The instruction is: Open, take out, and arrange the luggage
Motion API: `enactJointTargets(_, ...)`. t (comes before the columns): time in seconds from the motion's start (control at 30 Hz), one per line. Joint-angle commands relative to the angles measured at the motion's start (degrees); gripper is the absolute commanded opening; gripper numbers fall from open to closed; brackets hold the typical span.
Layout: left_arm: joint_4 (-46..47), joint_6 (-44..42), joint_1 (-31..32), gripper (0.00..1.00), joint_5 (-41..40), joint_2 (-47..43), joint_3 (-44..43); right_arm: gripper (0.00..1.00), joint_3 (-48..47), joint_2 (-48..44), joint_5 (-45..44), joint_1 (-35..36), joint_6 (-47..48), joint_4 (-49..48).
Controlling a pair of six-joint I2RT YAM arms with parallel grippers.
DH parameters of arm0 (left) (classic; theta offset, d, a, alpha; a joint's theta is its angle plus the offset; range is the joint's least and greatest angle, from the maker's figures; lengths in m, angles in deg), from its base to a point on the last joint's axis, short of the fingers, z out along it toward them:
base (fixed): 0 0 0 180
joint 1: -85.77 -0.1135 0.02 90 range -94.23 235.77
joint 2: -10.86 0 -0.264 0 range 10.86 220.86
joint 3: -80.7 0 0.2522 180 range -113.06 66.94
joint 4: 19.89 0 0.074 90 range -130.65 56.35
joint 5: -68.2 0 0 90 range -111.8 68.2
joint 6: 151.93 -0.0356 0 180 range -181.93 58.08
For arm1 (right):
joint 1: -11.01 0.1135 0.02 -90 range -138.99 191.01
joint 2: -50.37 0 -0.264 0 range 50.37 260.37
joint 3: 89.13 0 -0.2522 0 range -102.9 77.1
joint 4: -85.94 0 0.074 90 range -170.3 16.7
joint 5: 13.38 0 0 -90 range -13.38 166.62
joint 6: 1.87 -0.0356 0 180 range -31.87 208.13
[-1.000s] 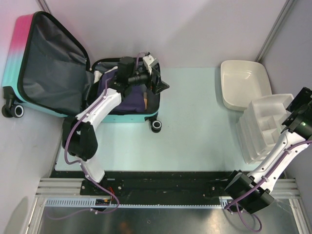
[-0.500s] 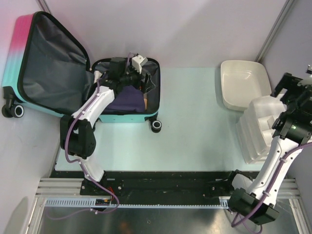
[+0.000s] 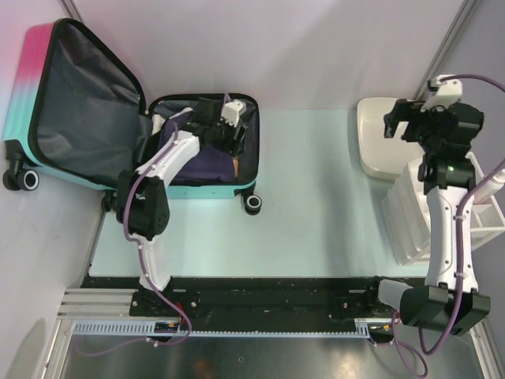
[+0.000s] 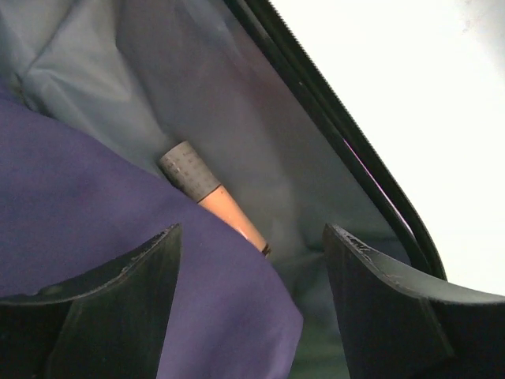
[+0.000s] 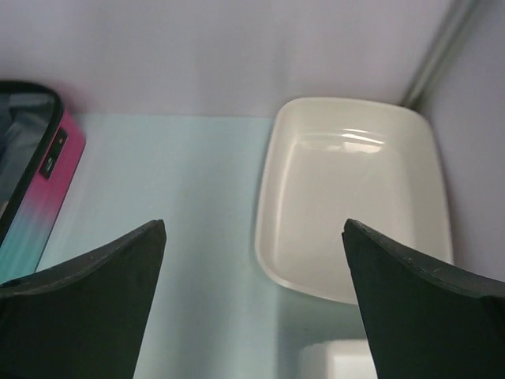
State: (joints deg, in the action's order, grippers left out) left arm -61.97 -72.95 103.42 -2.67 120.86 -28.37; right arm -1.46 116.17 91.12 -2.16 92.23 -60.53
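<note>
The luggage point(image 3: 47, 87) lies open at the far left, its pink-to-teal lid propped up and showing dark grey lining. Its teal base point(image 3: 207, 186) holds a purple cloth point(image 3: 201, 162). My left gripper point(image 3: 234, 136) is open inside the base. In the left wrist view the gripper point(image 4: 252, 264) hovers over the purple cloth point(image 4: 95, 237) and a peach tube with a grey cap point(image 4: 207, 192) against the lining by the black zipper trim point(image 4: 347, 142). My right gripper point(image 3: 400, 118) is open and empty, raised beside the white tub point(image 3: 394, 138); it also shows in the right wrist view point(image 5: 252, 268).
The white compartment organiser point(image 3: 418, 213) stands at the right, under the right arm. The white tub point(image 5: 355, 189) is empty. The luggage edge point(image 5: 35, 185) shows at the left of the right wrist view. Pale walls close in at the back and sides.
The left gripper has moved from above the base's right rim down into the luggage base. The right arm has swung up from the right edge to over the organiser, beside the tub.
</note>
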Motion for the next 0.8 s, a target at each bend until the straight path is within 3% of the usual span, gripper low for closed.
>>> enactJointTargets(0.0,-2.18,10.48,1.51,0.75,-8.49,5.66,-6.11,1.0,-2.21,2.66,-0.17,4.2,3.63,-2.63)
enactJointTargets(0.23,-4.55,14.1,2.13,0.73,-9.55,14.19,-11.91,1.0,-2.21,7.23,-1.23,7.02,3.9,-3.86)
enactJointTargets(0.4,-9.9,16.12,-1.38,0.75,-13.32,13.32,-7.01,1.0,-2.21,10.31,-1.14,7.1,3.9,-5.62)
enactJointTargets(0.53,-10.71,11.92,-7.35,0.79,-24.29,7.97,-1.12,0.99,-2.21,12.33,-0.44,7.02,4.08,-6.41)
enactJointTargets(0.63,-12.2,8.22,-9.65,0.81,-27.99,7.77,-1.63,1.0,-2.21,13.91,-0.26,6.93,4.16,-7.11)
enactJointTargets(0.77,-12.82,5.23,-9.48,0.86,-24.43,8.83,-3.74,1.0,-2.21,15.58,0.35,6.4,4.34,-7.99)
